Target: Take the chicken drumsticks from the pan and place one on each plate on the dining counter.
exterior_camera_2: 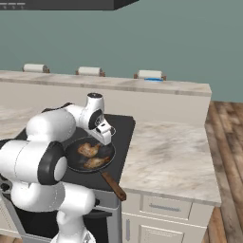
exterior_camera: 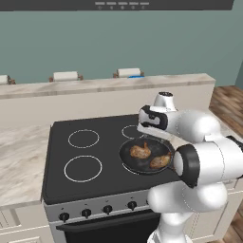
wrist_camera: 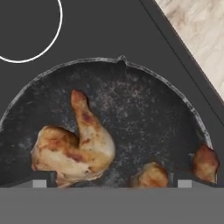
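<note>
The black pan (exterior_camera: 125, 160) (exterior_camera_2: 72, 157) (wrist_camera: 144, 113) sits on the stove's front right burner, its wooden handle (exterior_camera_2: 113, 185) pointing toward me. Two golden-brown chicken drumsticks lie in it, one (exterior_camera: 140, 151) (exterior_camera_2: 88, 150) (wrist_camera: 78, 146) toward the back and the other (exterior_camera: 160, 161) (exterior_camera_2: 97, 163) (wrist_camera: 151, 175) toward the front. My gripper (exterior_camera: 155, 136) (exterior_camera_2: 106, 138) (wrist_camera: 112, 183) hangs just above the pan's far edge, open and pointing down, with nothing between its fingers. A blue plate (exterior_camera: 135, 76) (exterior_camera_2: 153, 79) rests on the dining counter (exterior_camera: 95, 86) (exterior_camera_2: 95, 83) behind the stove.
The black stove top (exterior_camera: 85, 156) carries white burner rings (exterior_camera: 83, 168) to the pan's left. A marbled worktop (exterior_camera_2: 166, 156) spreads out right of the stove. White-cushioned stools (exterior_camera: 65, 76) (exterior_camera_2: 90, 71) line the far side of the dining counter.
</note>
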